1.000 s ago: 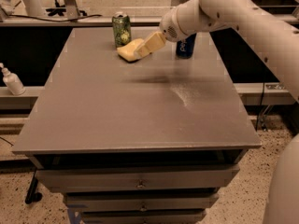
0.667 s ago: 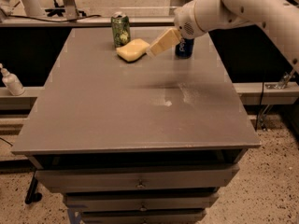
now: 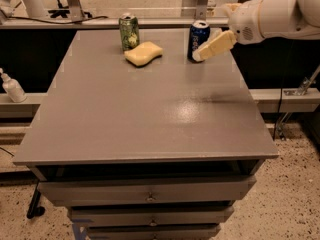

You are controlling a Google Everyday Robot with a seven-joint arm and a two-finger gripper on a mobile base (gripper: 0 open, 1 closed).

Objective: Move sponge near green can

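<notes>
As end effector (image 3: 200,56) hovers right, one sponge (image 3: 144,53) rests.

**No wording can be read on either can**

The dark blue can (image 3: 199,38), near the worktop's far right corner, bears white lettering that cannot be made out. The green can (image 3: 129,31) at the far edge shows only mottling. The gripper (image 3: 200,55) hangs beside the dark blue can

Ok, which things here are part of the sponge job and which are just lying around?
Job: sponge, green can close behind it, gripper next to the blue can.
Lying about: blue can, white bottle beside the table.
</notes>
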